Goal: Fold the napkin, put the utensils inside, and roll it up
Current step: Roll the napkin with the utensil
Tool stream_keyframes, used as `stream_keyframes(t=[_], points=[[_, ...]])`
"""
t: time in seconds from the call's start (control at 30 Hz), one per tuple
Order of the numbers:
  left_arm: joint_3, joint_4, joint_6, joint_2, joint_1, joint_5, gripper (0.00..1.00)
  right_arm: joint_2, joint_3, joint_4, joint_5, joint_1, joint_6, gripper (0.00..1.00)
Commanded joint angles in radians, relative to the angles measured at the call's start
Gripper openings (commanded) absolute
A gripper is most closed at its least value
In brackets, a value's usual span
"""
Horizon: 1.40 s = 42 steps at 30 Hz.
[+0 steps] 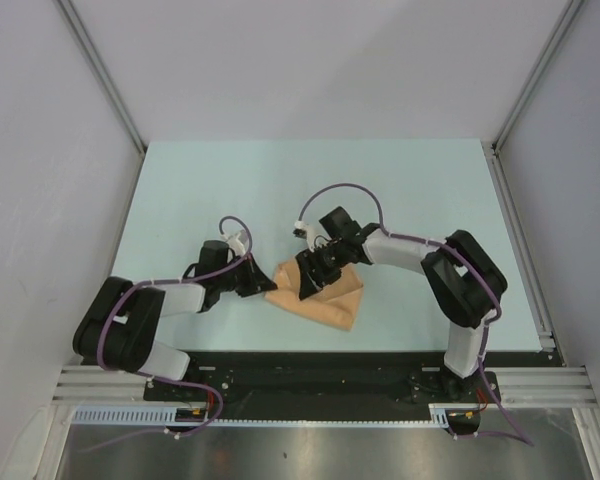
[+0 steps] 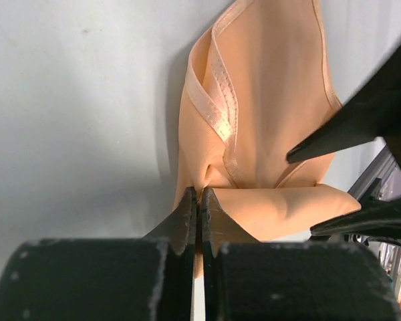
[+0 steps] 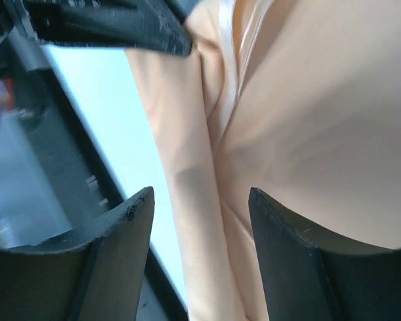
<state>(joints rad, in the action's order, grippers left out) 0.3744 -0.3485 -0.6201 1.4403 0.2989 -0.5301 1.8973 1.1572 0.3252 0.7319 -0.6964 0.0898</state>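
Plainly, the left fingers (image 2: 187,224) are pressed together with a sliver of peach cloth caught between them. They are clamped on a folded edge of the napkin (image 2: 267,100), at the bottom centre of the left wrist view. The right fingers (image 3: 123,241) stand apart; the cloth lies beyond their gap, and they grip nothing.

By its look the napkin is thin, light and limp. It should sag and drape wherever it is not held, and its layers will likely slide over one another, so a pinch may take one layer or several. The best hold is probably the stitched hem or a corner, where the band is a little firmer. A grab in the middle would likely only bunch it. It does not seem fragile.

From above, the napkin appears as a rumpled, folded wedge on the desk (image 1: 230,180), in the lower centre of the frame between the two arms. The left fingers are at its left tip and the right fingers over its upper middle, but their state cannot be read there.

The left wrist view adds the hem turned back in the upper middle and the separate layers beneath it. The right wrist view adds a long fold running down the frame. No utensil shows in any view, and I cannot tell whether one lies inside the fold.
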Motion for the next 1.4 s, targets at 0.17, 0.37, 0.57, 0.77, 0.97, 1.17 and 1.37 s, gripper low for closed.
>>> stream_keyframes(t=[0.17,0.37,0.57,0.77,0.97,1.17,1.37], points=[[0.087,0.106,0.022,0.042,0.003,-0.007,0.0,-0.233,-0.154,-0.195,-0.779,-0.319,-0.087,0.64],[0.106,0.131,0.025,0.054,0.003,-0.002,0.0,-0.234,-0.217,-0.288,-0.947,-0.42,-0.143,0.64],[0.11,0.138,0.023,0.055,0.003,-0.004,0.0,-0.173,-0.229,-0.308,-0.997,-0.454,-0.185,0.64],[0.12,0.138,0.028,0.058,0.003,-0.014,0.0,-0.133,-0.228,-0.314,-0.961,-0.443,-0.2,0.62],[0.136,0.125,0.03,0.054,0.003,-0.041,0.04,-0.087,-0.212,-0.282,-0.876,-0.404,-0.176,0.54],[0.162,0.184,0.039,-0.04,-0.01,0.045,0.45,-0.052,-0.176,-0.177,-0.68,-0.309,-0.136,0.38],[0.136,0.23,0.051,-0.147,-0.027,0.142,0.69,-0.026,-0.165,-0.127,-0.297,-0.178,-0.058,0.26]])
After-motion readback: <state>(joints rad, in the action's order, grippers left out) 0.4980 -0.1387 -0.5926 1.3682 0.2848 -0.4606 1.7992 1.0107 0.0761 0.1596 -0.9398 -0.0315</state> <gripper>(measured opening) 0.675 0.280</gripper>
